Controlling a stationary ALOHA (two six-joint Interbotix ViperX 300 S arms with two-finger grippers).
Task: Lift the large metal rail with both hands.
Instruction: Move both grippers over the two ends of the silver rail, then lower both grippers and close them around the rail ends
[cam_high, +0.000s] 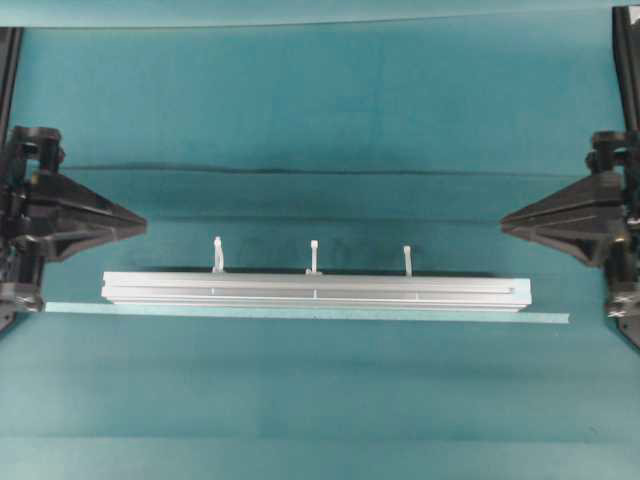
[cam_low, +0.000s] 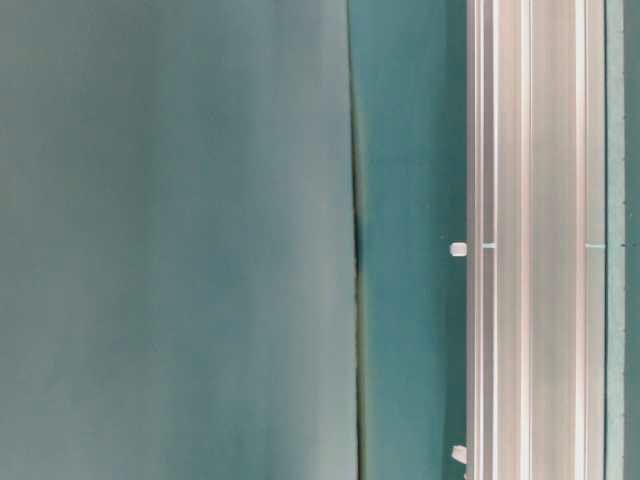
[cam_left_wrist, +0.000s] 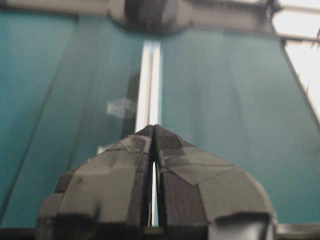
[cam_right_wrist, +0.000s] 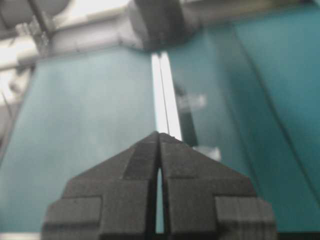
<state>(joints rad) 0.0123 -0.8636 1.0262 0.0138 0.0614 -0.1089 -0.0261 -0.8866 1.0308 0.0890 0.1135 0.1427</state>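
Silver aluminium, grooved lengthwise: large metal rail (cam_high: 315, 290), three white upright tabs (cam_high: 313, 256) on its far edge. Lies flat across the teal cloth (cam_high: 320, 110), a thin pale tape strip (cam_high: 300, 314) along its near side. Left gripper (cam_high: 143, 226) and right gripper (cam_high: 503, 226), jaws closed and empty, sit off either end, apart from the rail and slightly farther back.

The right gripper (cam_right_wrist: 159, 134) fills the near foreground, its black jaws pressed together to a point with only a thin slit lower down. Beyond the tip the large metal rail (cam_right_wrist: 162, 95) runs straight away over the teal tabletop (cam_right_wrist: 90, 135), bright and blurred. Two pale tabs (cam_right_wrist: 192, 101) stand just right of it. A dark rounded shape (cam_right_wrist: 157, 22) sits at its far end.
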